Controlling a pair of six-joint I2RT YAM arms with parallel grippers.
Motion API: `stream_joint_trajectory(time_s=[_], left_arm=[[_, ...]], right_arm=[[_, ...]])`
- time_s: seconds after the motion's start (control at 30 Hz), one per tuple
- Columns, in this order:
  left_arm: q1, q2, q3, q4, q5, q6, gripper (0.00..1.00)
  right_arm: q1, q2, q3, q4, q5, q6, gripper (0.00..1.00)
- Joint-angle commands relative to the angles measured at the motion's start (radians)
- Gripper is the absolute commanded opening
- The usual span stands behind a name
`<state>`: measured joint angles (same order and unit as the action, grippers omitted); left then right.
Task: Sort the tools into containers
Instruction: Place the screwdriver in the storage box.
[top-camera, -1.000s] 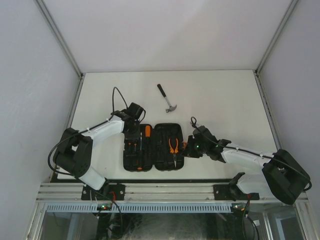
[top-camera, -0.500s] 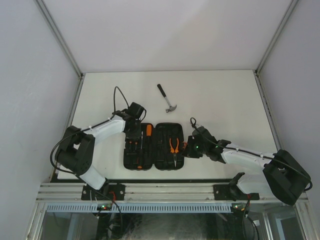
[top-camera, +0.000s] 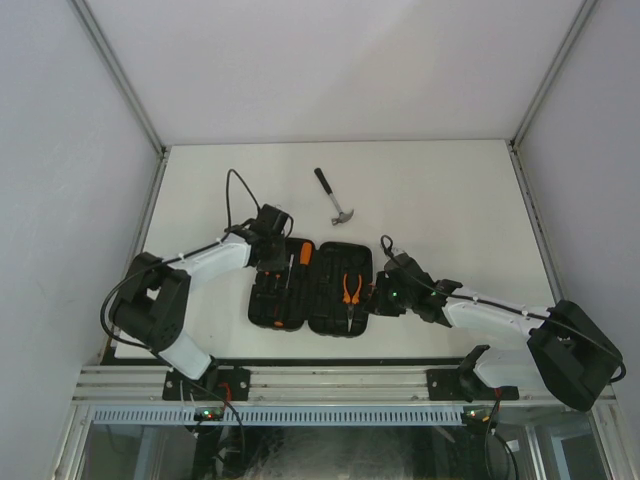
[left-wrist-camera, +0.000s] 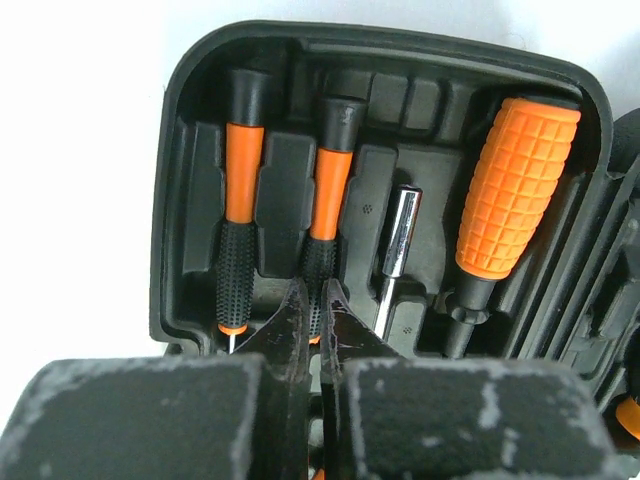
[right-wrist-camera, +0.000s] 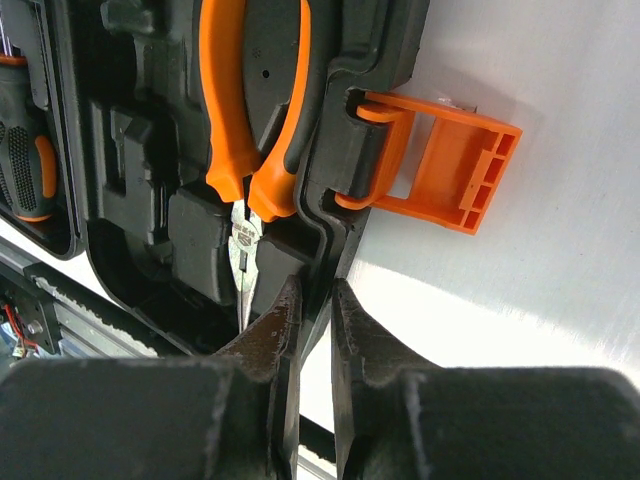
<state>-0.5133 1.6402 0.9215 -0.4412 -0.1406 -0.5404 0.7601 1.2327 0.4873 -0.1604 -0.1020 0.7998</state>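
Clearly, the black-handled steel claw hammer (top-camera: 335, 198) lies apart on the white desk (top-camera: 450, 200), beyond the open black plastic tool case (top-camera: 310, 326). The left gripper (left-wrist-camera: 312, 300) is down in the case, closed among slim screwdrivers (left-wrist-camera: 238, 230), and the right gripper (right-wrist-camera: 315, 300) pinches the case's rim.

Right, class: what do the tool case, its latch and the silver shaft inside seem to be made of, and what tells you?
The tool case: black moulded plastic, matt, judging by its formed slots. The latch: orange plastic, smooth, with moulded ribs. The silver shaft: likely polished steel; it gives mirror-like highlights.
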Motion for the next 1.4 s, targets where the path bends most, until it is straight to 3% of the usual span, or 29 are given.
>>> stream_joint_trajectory(time_s=[0.0, 0.47, 0.7, 0.87, 1.1, 1.23, 1.37], left_arm=[[-0.028, 0.082, -0.128, -0.071, 0.088, -0.062, 0.01], [-0.027, -0.179, 0.087, -0.302, -0.020, -0.029, 0.40], [-0.025, -0.320, 0.119, -0.298, -0.010, 0.003, 0.45], [-0.024, -0.447, 0.091, -0.272, -0.035, 0.003, 0.56], [0.004, -0.600, 0.014, -0.271, -0.072, -0.012, 0.58], [0.017, -0.639, -0.026, -0.278, -0.086, -0.010, 0.58], [0.022, -0.678, -0.079, -0.260, -0.098, -0.029, 0.58]], right_arm=[[0.016, 0.005, -0.005, -0.057, 0.021, -0.034, 0.03], [-0.026, -0.034, -0.006, -0.096, 0.053, -0.052, 0.03], [-0.046, -0.032, -0.006, -0.071, 0.049, -0.052, 0.05], [-0.050, -0.006, 0.037, -0.063, 0.044, -0.039, 0.06], [-0.063, 0.037, 0.084, -0.010, 0.081, -0.013, 0.07], [-0.087, 0.069, 0.122, 0.043, 0.068, -0.015, 0.14], [-0.093, 0.046, 0.187, -0.010, 0.084, -0.057, 0.32]])
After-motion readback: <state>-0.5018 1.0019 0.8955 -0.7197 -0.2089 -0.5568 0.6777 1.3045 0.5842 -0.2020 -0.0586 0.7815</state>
